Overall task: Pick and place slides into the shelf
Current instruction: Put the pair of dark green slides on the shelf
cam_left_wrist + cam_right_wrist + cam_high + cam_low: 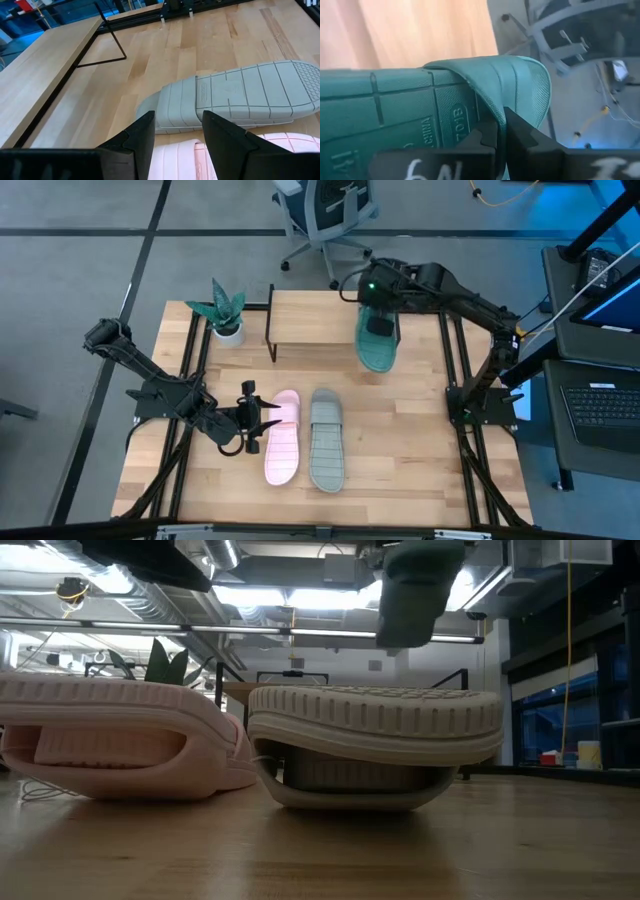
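Observation:
The teal slide (378, 345) hangs from my right gripper (379, 318) above the right part of the shelf (310, 320), and shows high up in the low view (412, 595). The pink slide (283, 438) and the grey slide (326, 442) lie side by side on the table, soles up, resting on their straps (330, 775). My left gripper (177, 142) is open at the pink slide's far left end (180, 157). Whether it touches the slide I cannot tell. The shelf also shows in the left wrist view (45, 65). My right gripper pinches the teal slide's wide strap (492, 112) between its two fingers (522, 135), near the strap's edge beside the sole. The fingers come from above. The slide is lifted clear and hangs tilted below them, its ribbed sole (395, 110) toward the wrist camera.
A small potted plant (225, 315) stands at the shelf's left end. Black frame rails (190, 380) run along the table's left and right sides. Bare tabletop lies to the right of the grey slide (400, 440). An office chair (325, 215) stands beyond the far edge.

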